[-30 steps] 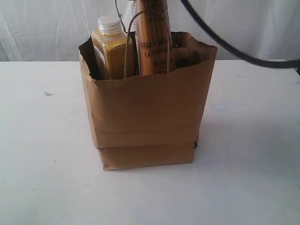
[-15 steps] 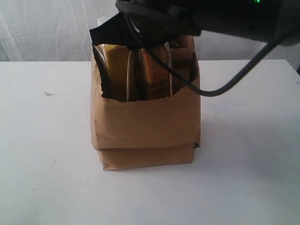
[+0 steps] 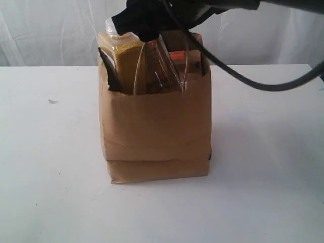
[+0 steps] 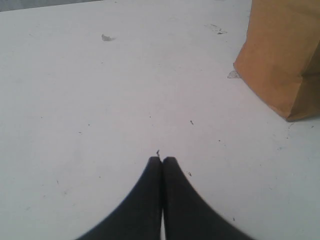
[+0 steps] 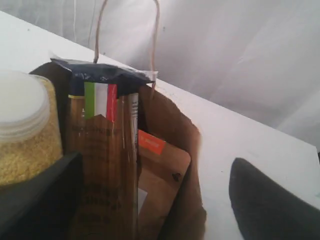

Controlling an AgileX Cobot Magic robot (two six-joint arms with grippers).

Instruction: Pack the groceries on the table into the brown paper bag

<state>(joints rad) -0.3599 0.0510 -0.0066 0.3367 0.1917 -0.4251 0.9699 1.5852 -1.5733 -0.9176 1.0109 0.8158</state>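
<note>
Lets long dark-blue spaghetti packet (image 5: 102,150) sink lower into tall kraft-brown paper bag (image 3: 154,131); holds right tool (image 5: 155,170) wide, empty, left tool (image 4: 161,160) shut, empty. Lift straight up.

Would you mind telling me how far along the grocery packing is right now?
Done: the bottle, spaghetti and pouch stand in the bag. In hand: nothing; the right gripper hangs open over the bag, the left gripper is shut above the table. Left: no loose groceries show on the table, so packing looks about finished, though the bag's depths are hidden.
</note>
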